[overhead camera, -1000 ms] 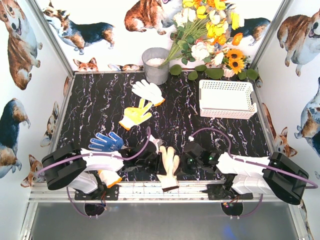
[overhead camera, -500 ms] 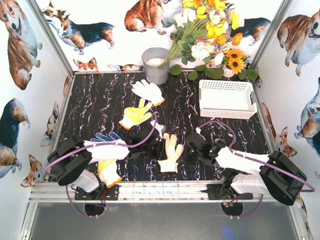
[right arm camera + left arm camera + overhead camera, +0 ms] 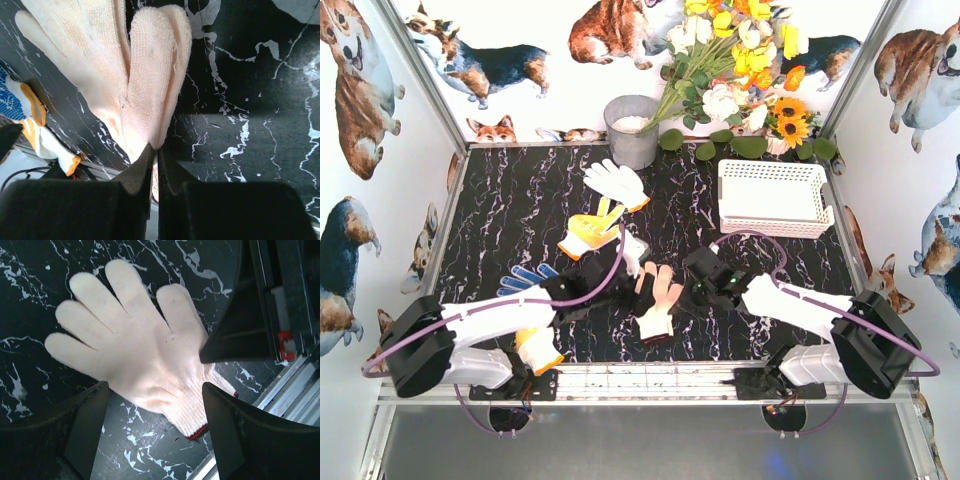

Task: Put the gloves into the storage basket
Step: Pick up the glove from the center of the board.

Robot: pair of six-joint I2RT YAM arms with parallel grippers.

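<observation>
Right gripper point(image 3: 152, 155) jaws are pinched closed on the beige glove point(image 3: 145, 360), gripping only a thin fold at its edge near the thumb side. Left gripper point(image 3: 155, 390) jaws are spread apart, above the glove, not gripping anything. The glove lies flat on the table point(image 3: 520, 200), near the front edge between the two arms. The basket point(image 3: 775, 198) sits far right at the back, well apart from it.

Risks from here:
- Thin pinch. The grip is on a fold of knit, not the body, so the glove could slip out on the lift or mid-carry and drop short of the basket.
- Snag on the left gripper. Its fingers point(image 3: 85, 425) hover over the glove. If the right arm pulls before the left clears, the cuff may catch and tear free of the pinch.
- Arm clash. The two grippers sit just beside each other over one glove, so any sideways move by either could bump the other.
- Drag. A low lift would pull the limp glove along the table, and friction could strip it from the jaws.
- Basket rim. A dangling glove may hang over the lattice wall rather than land inside if let go too early or too low.

The white glove point(image 3: 617, 183) and yellow glove point(image 3: 590, 230) lie mid-table, and the blue glove point(image 3: 520, 282) is partly under the left arm. None is in the basket yet. The blue one could get shoved by that arm.
</observation>
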